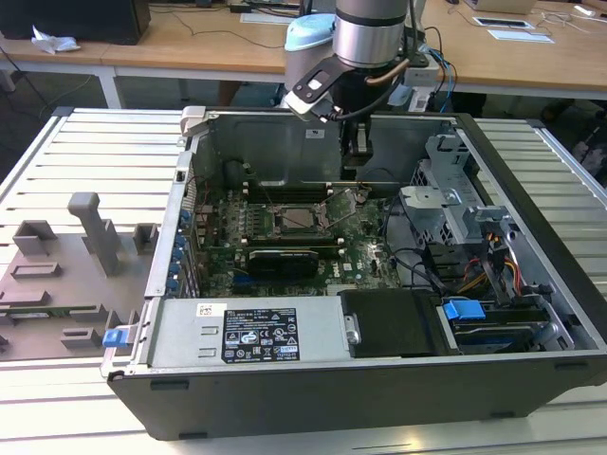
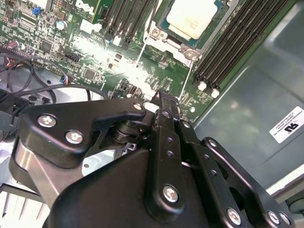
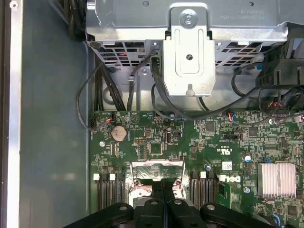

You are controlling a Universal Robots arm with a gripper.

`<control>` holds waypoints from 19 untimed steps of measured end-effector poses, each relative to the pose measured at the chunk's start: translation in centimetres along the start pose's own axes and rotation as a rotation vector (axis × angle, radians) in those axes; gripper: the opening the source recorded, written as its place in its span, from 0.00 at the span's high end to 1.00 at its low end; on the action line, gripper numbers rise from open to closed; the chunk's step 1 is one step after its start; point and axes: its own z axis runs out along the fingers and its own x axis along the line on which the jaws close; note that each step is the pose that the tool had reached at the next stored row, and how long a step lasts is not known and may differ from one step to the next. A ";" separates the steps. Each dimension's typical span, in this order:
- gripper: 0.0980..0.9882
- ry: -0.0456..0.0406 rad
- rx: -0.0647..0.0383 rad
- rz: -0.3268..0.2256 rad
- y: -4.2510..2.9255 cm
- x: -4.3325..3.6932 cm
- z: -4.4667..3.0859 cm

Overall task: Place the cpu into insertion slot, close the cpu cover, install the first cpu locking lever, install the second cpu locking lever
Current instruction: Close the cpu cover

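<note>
the claw (image 1: pixel 357 171), closed on nothing, hangs upper centre of the exterior view, near the cpu (image 1: pixel 302 220), which lies uncovered beside the open cpu cover (image 2: pixel 171 42).

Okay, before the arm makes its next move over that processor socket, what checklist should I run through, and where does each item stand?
1. Pale silvery square cpu seated in the silver-rimmed square insertion slot: ok.
2. Thin silver frame cpu cover closed over the chip: not ok, it stands open.
3. Thin wire locking levers latched: not ok, both stick up free.
4. Black gripper empty: ok, jaws shut, nothing seen between.
5. Gripper touching a lever: cannot tell.
</note>
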 end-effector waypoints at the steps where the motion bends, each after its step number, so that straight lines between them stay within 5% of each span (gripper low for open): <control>1: 0.99 -0.0001 0.000 0.000 0.03 0.00 0.00; 10: 0.99 -0.0001 0.000 0.000 0.23 0.00 0.30; 19: 0.99 0.0000 0.001 0.000 0.75 0.01 1.56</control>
